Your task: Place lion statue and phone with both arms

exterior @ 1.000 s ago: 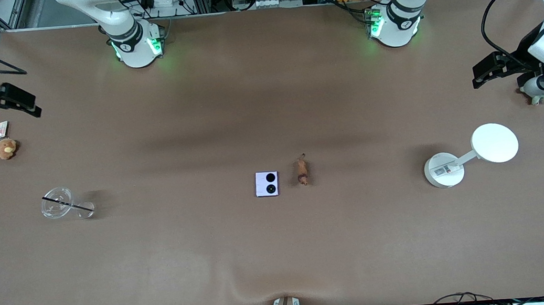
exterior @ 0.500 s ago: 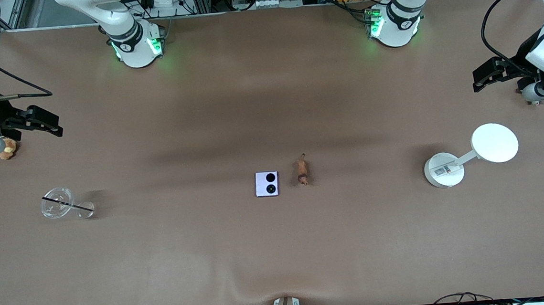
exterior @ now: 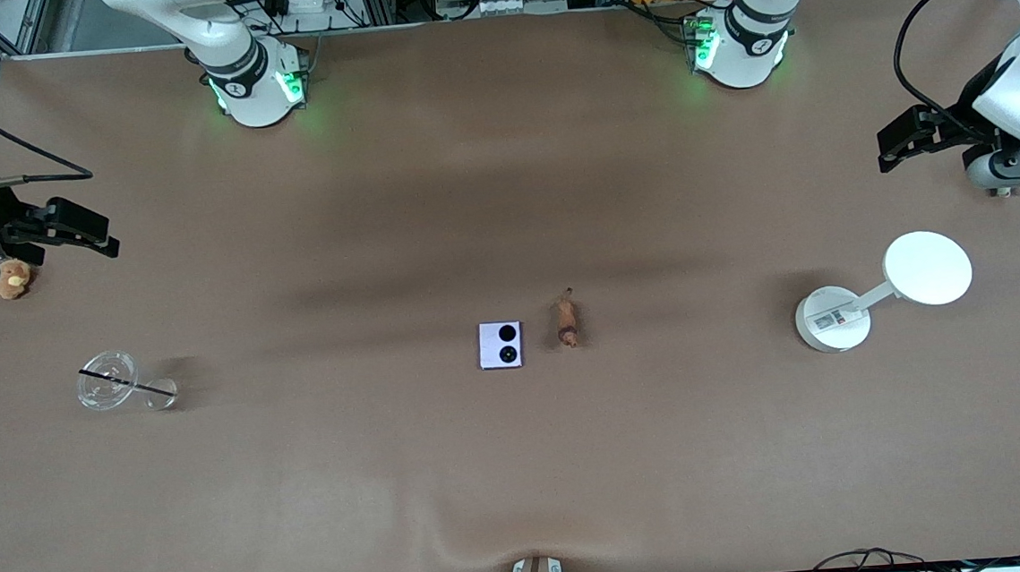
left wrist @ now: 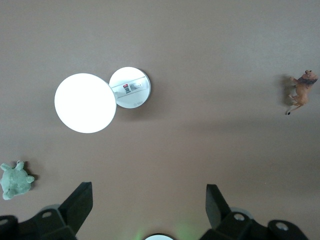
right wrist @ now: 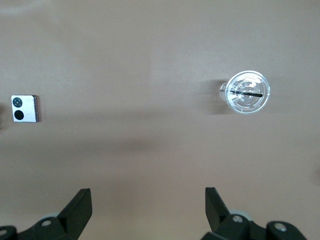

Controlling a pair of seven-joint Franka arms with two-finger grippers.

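Observation:
The phone [exterior: 501, 345], a lavender-white square with two black circles, lies flat at the table's middle. It also shows in the right wrist view [right wrist: 25, 108]. The lion statue [exterior: 566, 320], small and reddish-brown, stands on its feet just beside the phone toward the left arm's end. It also shows in the left wrist view [left wrist: 301, 90]. My right gripper [exterior: 98, 241] is open and empty over the right arm's end of the table. My left gripper [exterior: 891, 150] is open and empty over the left arm's end. Both are well away from the two objects.
A clear plastic cup with a black straw [exterior: 122, 382] lies toward the right arm's end. A tan plush toy [exterior: 11, 278] sits by the right gripper. A white round stand with a disc [exterior: 878, 292] stands toward the left arm's end, with a green plush turtle [left wrist: 14, 180] close by.
The right gripper has come in from the table's end toward the middle, then held. The left gripper has shifted slightly toward the middle. Phone and lion statue have not moved.

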